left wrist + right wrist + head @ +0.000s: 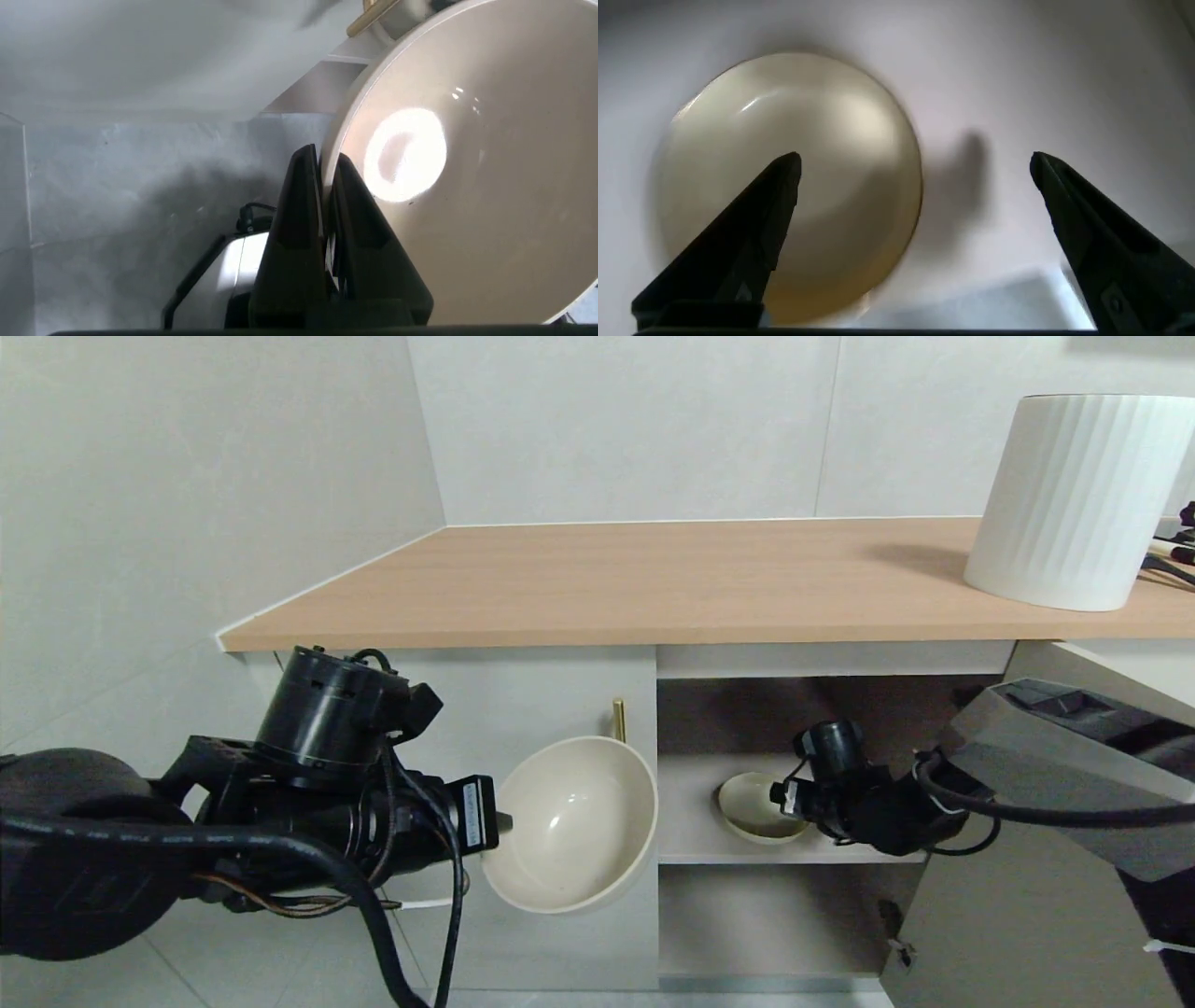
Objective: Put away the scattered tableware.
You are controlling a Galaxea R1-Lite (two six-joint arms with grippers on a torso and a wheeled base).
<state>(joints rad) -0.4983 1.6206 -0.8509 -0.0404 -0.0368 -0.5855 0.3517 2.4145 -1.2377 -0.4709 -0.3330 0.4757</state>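
Left claw (322, 157) clamps a cream bowl (569, 821) by its rim, tipped on edge, mouth facing near, before the closed left door (551, 695). Right claw (913, 166) hangs spread over a dish (747, 807), upright on the cabinet shelf (686, 826) under a wooden counter (653, 579).

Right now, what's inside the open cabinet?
A cream bowl sits on the cabinet's middle shelf, the right gripper open near it. The arm hides the shelf's right part.
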